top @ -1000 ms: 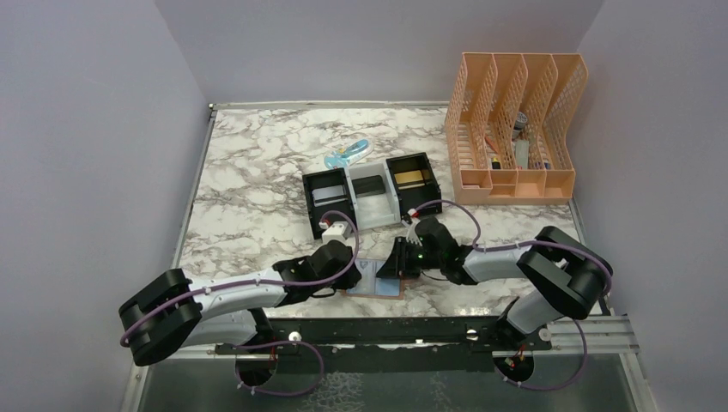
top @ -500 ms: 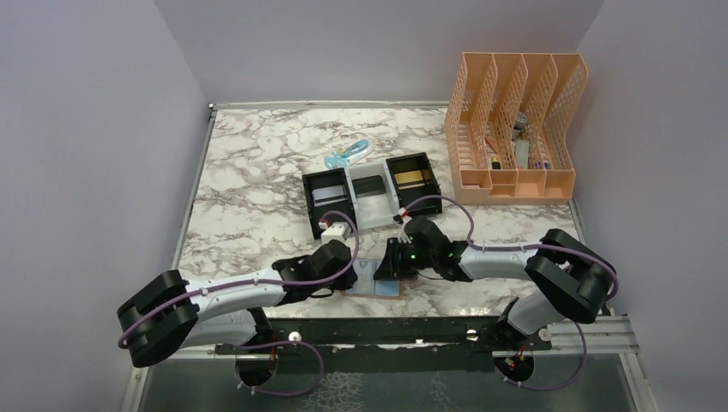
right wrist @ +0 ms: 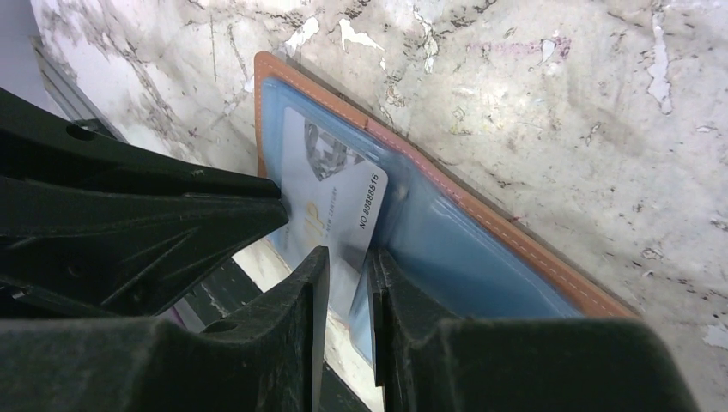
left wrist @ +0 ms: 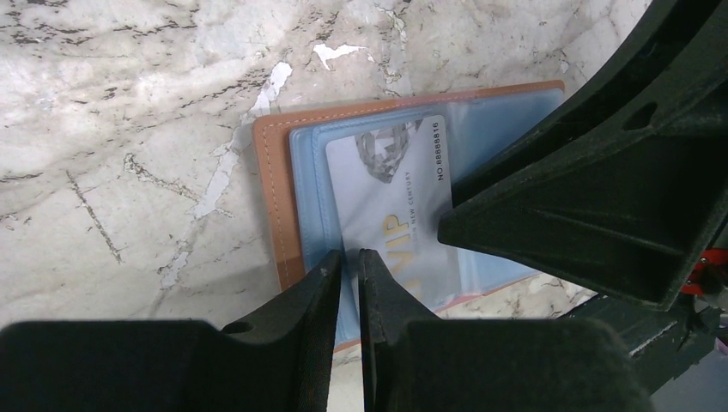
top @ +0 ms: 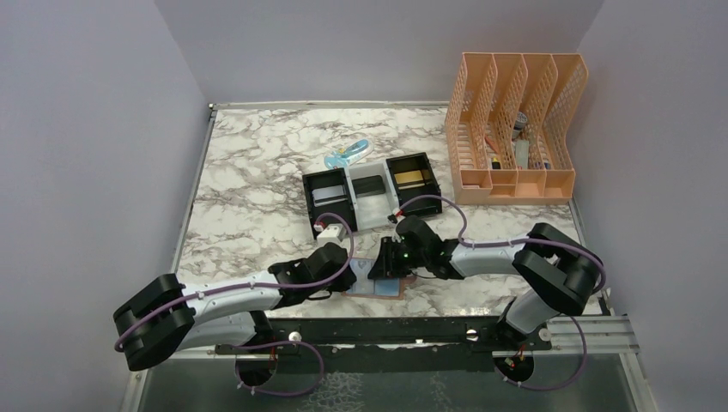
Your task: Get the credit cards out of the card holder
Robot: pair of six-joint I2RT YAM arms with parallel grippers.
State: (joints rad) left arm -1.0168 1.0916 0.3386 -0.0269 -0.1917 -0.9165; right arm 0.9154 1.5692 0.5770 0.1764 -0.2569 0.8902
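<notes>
**Both grippers down on the open card holder**

Top view: the card holder lies open on the marble table, pale blue inside facing up. My left gripper sits at the holder's left end and my right gripper is over its middle, the two nearly meeting. Beyond the holder, apart from it, is the black-and-white tray, with a gold-orange card in its right compartment.

Left wrist: a silver-grey card marked VIP lies against the holder's blue pocket. My left fingers stand almost together with only a slit between them, tips at the holder's edge by the card. I cannot tell whether they pinch anything. A finger of the right gripper touches the card's other side.

Right wrist: the card's end runs into the narrow gap between my right fingers, which are not clamped on it. The card's free corner overlaps the holder's pocket. The left gripper's tip meets the holder just beside the card.
</notes>
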